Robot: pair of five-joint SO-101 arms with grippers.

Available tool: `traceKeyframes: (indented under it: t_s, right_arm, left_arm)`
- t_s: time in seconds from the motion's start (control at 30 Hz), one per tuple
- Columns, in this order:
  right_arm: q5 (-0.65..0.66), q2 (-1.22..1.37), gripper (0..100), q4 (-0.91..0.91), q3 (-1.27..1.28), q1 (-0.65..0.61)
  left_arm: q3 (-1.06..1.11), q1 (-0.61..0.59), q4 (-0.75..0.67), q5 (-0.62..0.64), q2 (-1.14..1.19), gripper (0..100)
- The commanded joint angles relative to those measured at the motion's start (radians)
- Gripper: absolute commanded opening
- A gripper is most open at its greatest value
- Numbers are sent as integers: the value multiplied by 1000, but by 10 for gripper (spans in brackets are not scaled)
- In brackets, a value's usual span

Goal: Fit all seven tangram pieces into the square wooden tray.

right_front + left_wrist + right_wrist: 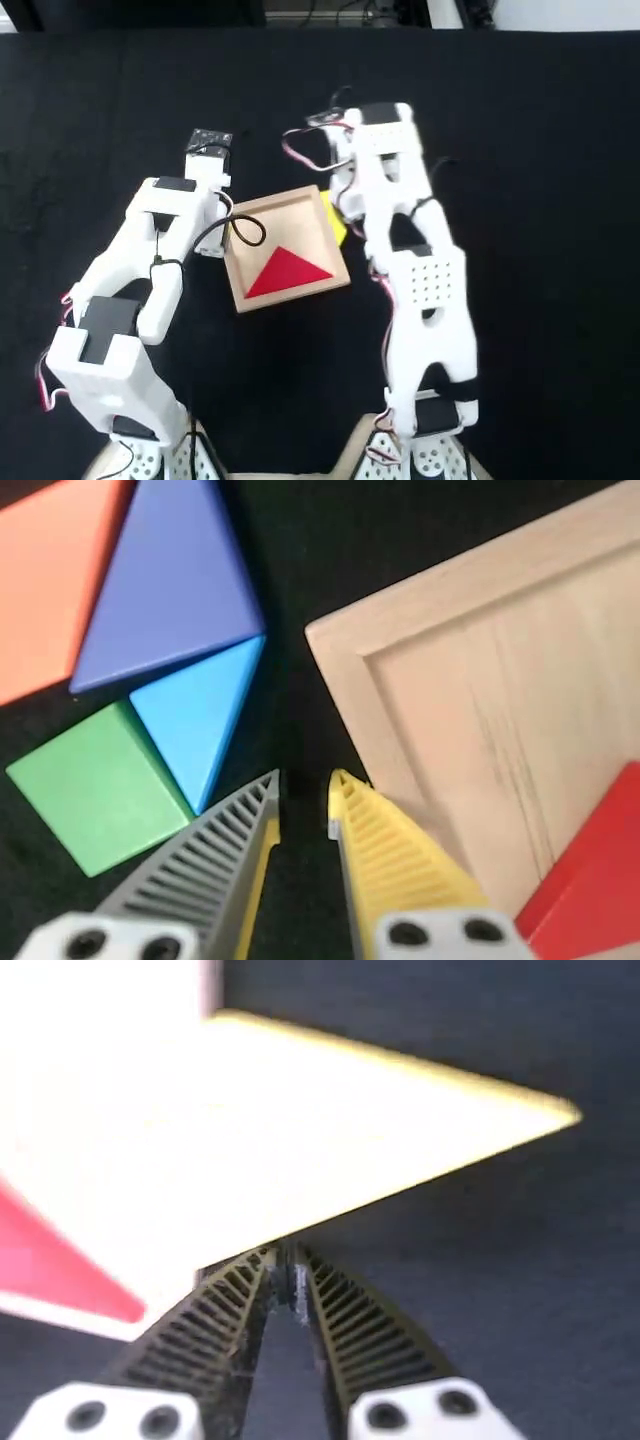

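The square wooden tray (pixel 275 200) lies flat, turned at an angle, in the middle of the worktop (pixel 540 200), between the two arms. Inside it a red triangle (pixel 285 272) rests flat towards the tray's near side, with pale wood floor showing around it.

Just outside the tray's right rim a yellow piece (pixel 338 226) lies on the dark surface, partly under the right arm. The right end effector (pixel 290 1265) sits at the edge of this yellow piece with its fingers pressed together. It is unclear whether the tips touch the piece.

Off the tray's left corner, across a narrow strip of black, four pieces lie in a cluster. A green square (pixel 95 785) touches a light blue triangle (pixel 200 720), which meets a dark blue triangle (pixel 170 580), and that one lies against an orange piece (pixel 50 570). The left end effector (pixel 305 780) hangs over the strip between the tray's corner and this cluster. Its grey and yellow fingers are slightly spread and hold nothing.

The worktop is covered all over in plain matte black cloth. Beyond its far edge, well away from the tray, a thin band of the room shows some cables (pixel 375 12) and a patch of pale wall (pixel 560 12).
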Motion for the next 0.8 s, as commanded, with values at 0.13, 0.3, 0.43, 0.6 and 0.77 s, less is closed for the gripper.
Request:
traceKeyframes:
  t_s: [0.13,0.3,0.43,0.6,0.77]
  right_arm:
    - [-9,-263,11,-18,91,-66]
    - [-6,-366,11,-95,102,15]
    - [0,-286,11,-339,148,74]
    - [95,-119,11,-414,61,71]
    - [103,45,11,-330,-166,77]
  left_arm:
    - [-38,51,-3,-2,9,108]
    - [-38,45,-2,34,9,109]
    - [-38,42,-2,37,9,109]
    - [-38,42,-2,38,9,109]
    - [-39,45,-2,38,9,109]
